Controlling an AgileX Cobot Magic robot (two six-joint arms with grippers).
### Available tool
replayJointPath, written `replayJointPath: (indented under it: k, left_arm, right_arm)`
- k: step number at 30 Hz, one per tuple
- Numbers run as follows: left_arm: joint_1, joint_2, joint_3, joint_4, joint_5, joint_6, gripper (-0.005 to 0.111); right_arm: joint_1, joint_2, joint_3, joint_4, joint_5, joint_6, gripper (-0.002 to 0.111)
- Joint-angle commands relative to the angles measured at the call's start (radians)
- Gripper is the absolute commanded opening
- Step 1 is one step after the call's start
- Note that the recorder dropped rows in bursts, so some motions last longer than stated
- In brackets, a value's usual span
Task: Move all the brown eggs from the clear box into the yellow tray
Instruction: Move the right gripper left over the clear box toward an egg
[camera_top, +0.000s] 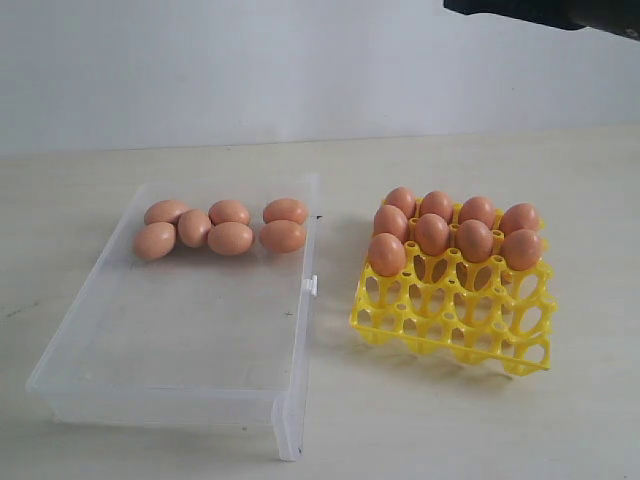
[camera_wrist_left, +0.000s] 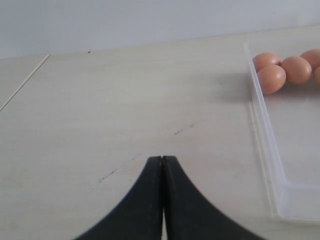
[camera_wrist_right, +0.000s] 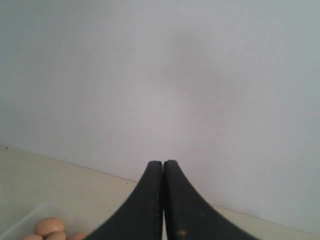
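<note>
Several brown eggs (camera_top: 230, 238) lie in a cluster at the far end of the clear box (camera_top: 120, 340) on the left of the exterior view. The yellow tray (camera_top: 450, 320) on the right holds several more brown eggs (camera_top: 432, 234) in its two far rows. My left gripper (camera_wrist_left: 162, 159) is shut and empty above bare table, beside the box wall (camera_wrist_left: 262, 130), with some eggs (camera_wrist_left: 271, 79) showing inside. My right gripper (camera_wrist_right: 163, 163) is shut and empty, raised and facing the wall, with eggs (camera_wrist_right: 49, 226) just showing below. Only a dark piece of the right arm (camera_top: 545, 12) shows in the exterior view.
The pale table (camera_top: 400, 420) runs back to a white wall (camera_top: 300, 70). The box's lid flap with its small latch tab (camera_top: 311, 286) hangs along the side facing the tray. A seam (camera_wrist_left: 25, 80) crosses the table off to one side in the left wrist view.
</note>
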Motion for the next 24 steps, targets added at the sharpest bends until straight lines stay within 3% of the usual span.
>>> replayJointPath:
  k: [1, 13, 18, 24]
  left_arm:
    - [-0.006, -0.006, -0.004, -0.007, -0.006, -0.004, 0.000]
    - [-0.006, -0.006, -0.004, -0.007, -0.006, -0.004, 0.000]
    - [-0.006, -0.006, -0.004, -0.007, -0.006, -0.004, 0.000]
    - [-0.006, -0.006, -0.004, -0.007, -0.006, -0.004, 0.000]
  right_arm:
    - [0.000, 0.002, -0.055, -0.011, 0.114, -0.032, 0.000]
    - [0.000, 0.156, -0.304, -0.073, 0.458, -0.041, 0.001]
    - [0.006, 0.240, -0.395, -0.076, 0.502, -0.113, 0.022]
    - [0.083, 0.384, -0.489, -0.072, 0.509, -0.143, 0.049]
